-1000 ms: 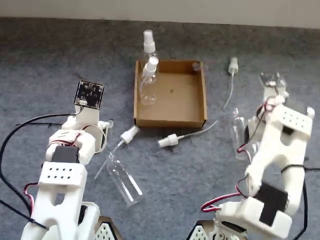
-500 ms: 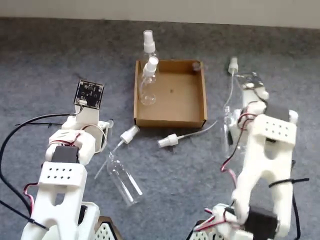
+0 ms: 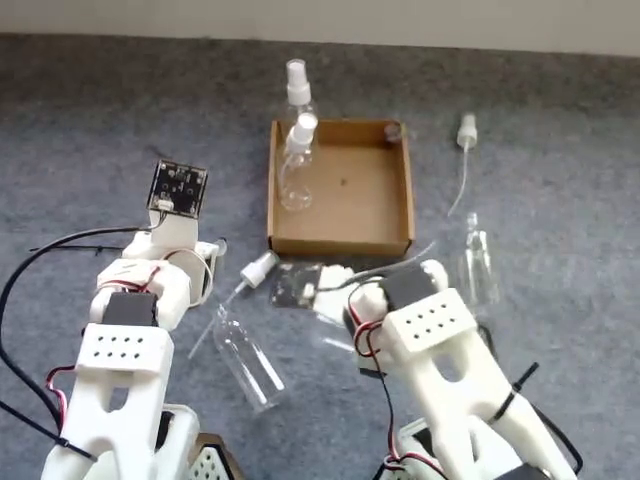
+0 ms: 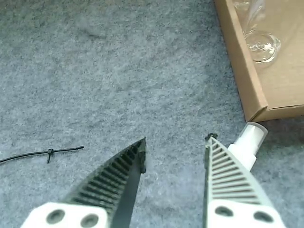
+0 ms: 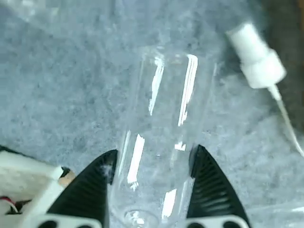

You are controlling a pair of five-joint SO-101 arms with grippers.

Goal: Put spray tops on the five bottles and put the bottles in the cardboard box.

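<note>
Bottle [image 5: 159,137] clamped in the jaws of the right gripper [image 5: 156,153], over the grey carpet [image 5: 57,95], loose spray top [image 5: 256,57] just beside! Danger: the slick bottle could squirt out or twist if the grip's off-centre. Left gripper [image 4: 175,141] hangs half open, empty, near the cardboard box [image 4: 237,71].

My desk [image 3: 90,110] is mottled grey felt. The cardboard box [image 3: 350,205] is plain brown. My left gripper [image 4: 175,141] has one black ribbed finger and one pale grey; my right gripper [image 5: 156,152] is black on both. The bottle [image 5: 164,109] is clear with white glints, and the spray top [image 5: 256,54] is white. My left arm [image 3: 120,350] and right arm [image 3: 440,345] are white, with a red wire [image 3: 365,338] on the right one. The cable tie [image 4: 47,154] is black.
</note>
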